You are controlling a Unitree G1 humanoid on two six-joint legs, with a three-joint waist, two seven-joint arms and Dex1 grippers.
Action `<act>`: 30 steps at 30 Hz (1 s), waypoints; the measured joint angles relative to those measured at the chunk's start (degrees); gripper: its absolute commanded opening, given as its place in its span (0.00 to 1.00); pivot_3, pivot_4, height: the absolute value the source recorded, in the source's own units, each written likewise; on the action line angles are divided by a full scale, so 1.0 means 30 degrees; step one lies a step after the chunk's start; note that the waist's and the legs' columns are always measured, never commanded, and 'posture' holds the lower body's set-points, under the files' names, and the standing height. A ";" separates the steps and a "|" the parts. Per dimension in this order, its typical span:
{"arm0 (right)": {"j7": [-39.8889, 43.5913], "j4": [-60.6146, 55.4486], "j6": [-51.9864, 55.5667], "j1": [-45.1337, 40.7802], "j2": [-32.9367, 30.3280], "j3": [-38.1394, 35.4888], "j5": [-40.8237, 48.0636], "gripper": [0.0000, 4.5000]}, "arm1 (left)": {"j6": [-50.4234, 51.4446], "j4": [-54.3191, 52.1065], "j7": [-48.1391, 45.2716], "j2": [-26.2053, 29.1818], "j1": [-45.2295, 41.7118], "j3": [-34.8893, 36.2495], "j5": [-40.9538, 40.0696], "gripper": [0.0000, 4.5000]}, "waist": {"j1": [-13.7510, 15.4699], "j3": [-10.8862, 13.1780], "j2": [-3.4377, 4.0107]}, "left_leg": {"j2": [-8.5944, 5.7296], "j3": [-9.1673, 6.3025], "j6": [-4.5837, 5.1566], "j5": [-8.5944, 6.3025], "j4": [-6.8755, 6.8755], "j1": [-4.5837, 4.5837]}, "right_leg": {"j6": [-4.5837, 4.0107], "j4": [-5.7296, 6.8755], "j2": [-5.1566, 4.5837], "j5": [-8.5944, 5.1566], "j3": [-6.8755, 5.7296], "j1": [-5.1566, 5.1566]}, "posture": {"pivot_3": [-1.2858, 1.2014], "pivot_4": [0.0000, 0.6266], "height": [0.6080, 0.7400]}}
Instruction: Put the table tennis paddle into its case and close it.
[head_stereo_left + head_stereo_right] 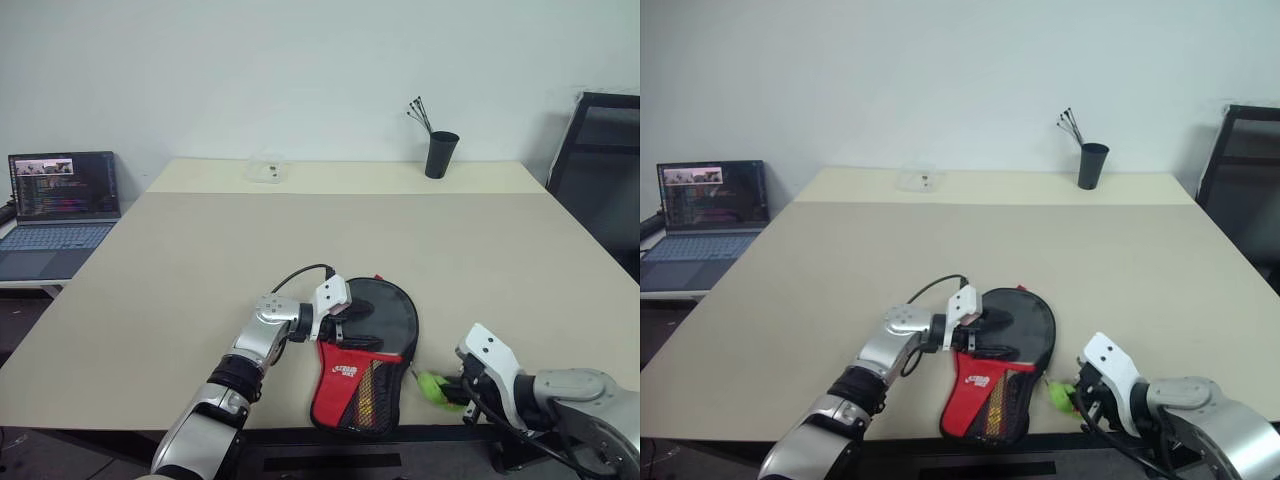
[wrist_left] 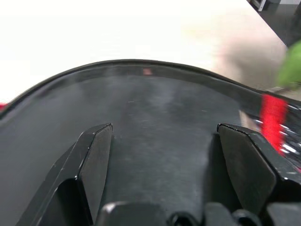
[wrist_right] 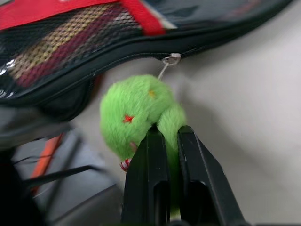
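The case (image 1: 365, 345) lies flat near the table's front edge, black round part away from me, red mesh handle part toward me. The table tennis paddle's striped handle (image 3: 51, 47) shows through the mesh, inside the case. My left gripper (image 1: 345, 318) reaches in from the left and stands open, its fingers (image 2: 96, 150) spread just over the black round part. My right gripper (image 3: 167, 134) is shut on the fluffy green lump (image 3: 134, 117), which hangs by a short cord from the zip at the case's right edge, near the handle part.
A laptop (image 1: 60, 210) sits on a side table at the left. At the far edge stand a black cup with sticks (image 1: 440, 155) and a small clear box (image 1: 266, 168). A black chair (image 1: 600, 160) is at the right. The table's front edge (image 1: 200, 428) runs just below the case.
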 measured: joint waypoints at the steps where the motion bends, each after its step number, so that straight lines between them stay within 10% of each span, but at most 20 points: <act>1: -0.0001 -0.0016 -0.0004 0.0012 0.0000 0.0012 0.0174 0.00 | -0.0002 0.0014 0.0009 -0.0006 -0.0011 -0.0025 0.0004 0.86 | -0.0003 0.0000 0.0000 | -0.0001 0.0000 0.0001 0.0000 0.0001 0.0002 | 0.0002 0.0001 -0.0001 0.0001 0.0000 0.0001 | 0.52 0.24 1.00; 15: -0.1388 0.1468 -0.0038 -0.1412 0.0624 0.1030 0.0682 0.00 | -0.0333 0.0215 0.0424 -0.0008 -0.0083 -0.0116 0.0102 0.86 | -0.0036 0.0000 0.0000 | -0.0001 -0.0037 0.0001 0.0001 0.0018 0.0034 | 0.0008 0.0008 -0.0007 0.0003 -0.0036 0.0055 | 0.52 0.24 1.00; 23: -0.2583 0.1882 0.0949 -0.2553 0.1139 -0.0266 0.1203 0.55 | -0.0319 0.0021 0.0819 -0.0008 0.0035 -0.0097 0.0065 0.86 | -0.0056 0.0000 0.0001 | 0.0003 -0.0041 0.0001 0.0001 0.0018 0.0039 | 0.0012 0.0010 -0.0008 0.0006 -0.0041 0.0061 | 0.52 0.24 1.00; 30: -0.3188 0.3874 0.1509 -0.5326 0.2635 -0.3008 0.2633 0.55 | 0.0619 -0.1555 0.1153 0.0261 0.0912 0.0254 -0.0258 0.86 | -0.0238 0.0003 -0.0003 | 0.0014 -0.0037 0.0002 0.0001 0.0017 0.0044 | 0.0016 0.0023 -0.0005 0.0010 -0.0036 0.0058 | 0.52 0.24 1.00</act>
